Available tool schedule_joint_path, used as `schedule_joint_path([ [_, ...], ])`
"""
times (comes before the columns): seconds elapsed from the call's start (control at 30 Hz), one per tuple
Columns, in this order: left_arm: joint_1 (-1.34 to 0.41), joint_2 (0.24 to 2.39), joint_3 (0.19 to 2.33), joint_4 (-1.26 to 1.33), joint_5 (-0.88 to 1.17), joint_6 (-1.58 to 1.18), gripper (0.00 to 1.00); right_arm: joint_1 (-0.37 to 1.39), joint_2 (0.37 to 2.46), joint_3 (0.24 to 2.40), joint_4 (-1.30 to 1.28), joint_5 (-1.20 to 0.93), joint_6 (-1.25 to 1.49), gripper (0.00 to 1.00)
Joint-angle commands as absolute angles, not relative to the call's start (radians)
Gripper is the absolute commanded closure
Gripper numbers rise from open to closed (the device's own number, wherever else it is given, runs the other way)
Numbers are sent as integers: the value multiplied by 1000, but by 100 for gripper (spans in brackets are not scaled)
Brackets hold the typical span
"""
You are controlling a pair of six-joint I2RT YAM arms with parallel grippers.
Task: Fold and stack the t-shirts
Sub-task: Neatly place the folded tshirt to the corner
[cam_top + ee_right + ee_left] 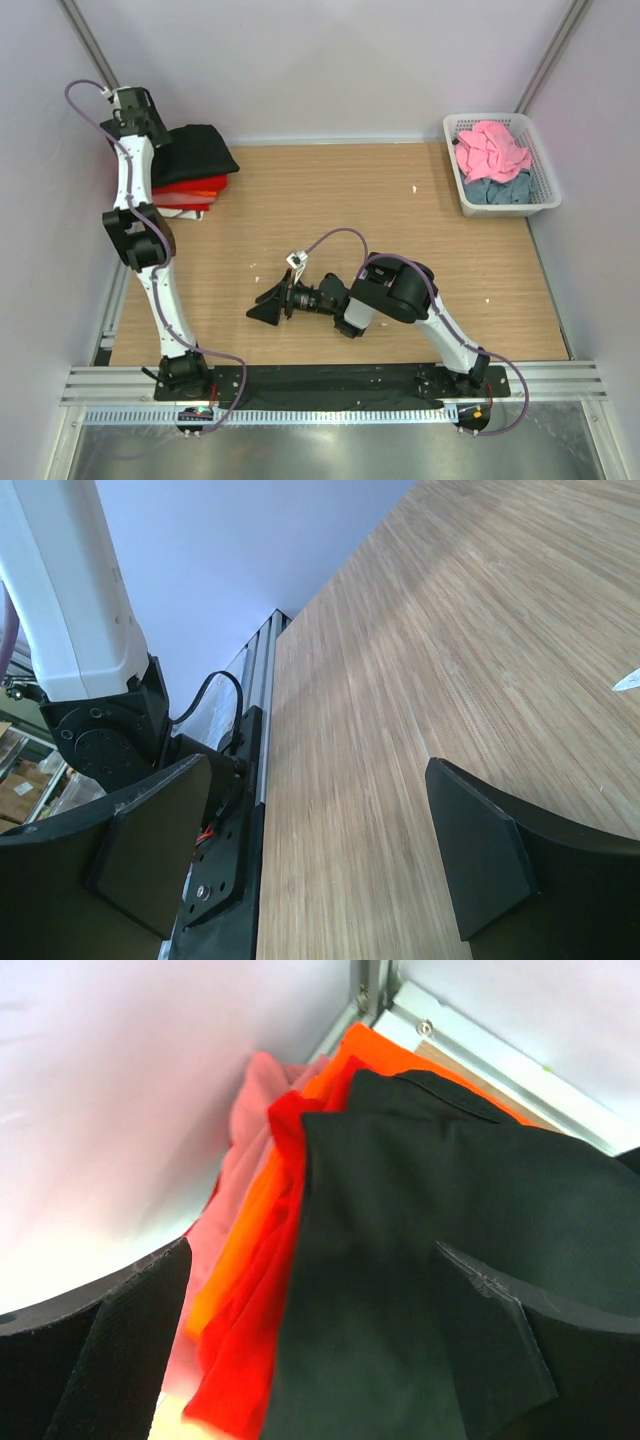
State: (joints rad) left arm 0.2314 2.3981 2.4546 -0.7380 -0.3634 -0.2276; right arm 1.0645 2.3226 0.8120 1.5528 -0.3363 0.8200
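Left tool (310,1345), spread, hangs over the stacked black shirt (430,1190); the pink shirt (492,147) in the basket (546,192) lies far right, nearer the spread right tool (265,303).

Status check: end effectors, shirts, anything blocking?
Left end effector open over black shirt atop stack. Right end effector open, empty, low over table. Pink shirt, grey-blue shirt crumpled in basket. No obstruction seen.

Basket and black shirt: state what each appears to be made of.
Basket: looks like white moulded plastic, matte; its walls are a regular open lattice. Black shirt: soft matte cloth; it lies folded, with limp, rounded edges. Fibre cannot be told.
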Motion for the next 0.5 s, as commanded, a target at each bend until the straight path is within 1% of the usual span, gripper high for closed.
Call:
schedule_joint_path([
  [0.0,212,2246,2431,-719,-451,-244,0,1072,2586,761,1129,-299,788,2],
  [0.17,150,2188,2421,-724,-607,-218,0,1074,2582,744,1150,-298,792,2],
  [0.2,131,2177,2425,-730,-688,-213,0,1075,2580,742,1155,-296,792,2],
  [0.33,80,2103,2416,-735,-800,-199,0,1077,2569,730,1161,-293,790,2],
  [0.47,22,2011,2389,-776,-815,-235,0,1081,2553,716,1169,-287,785,2],
])
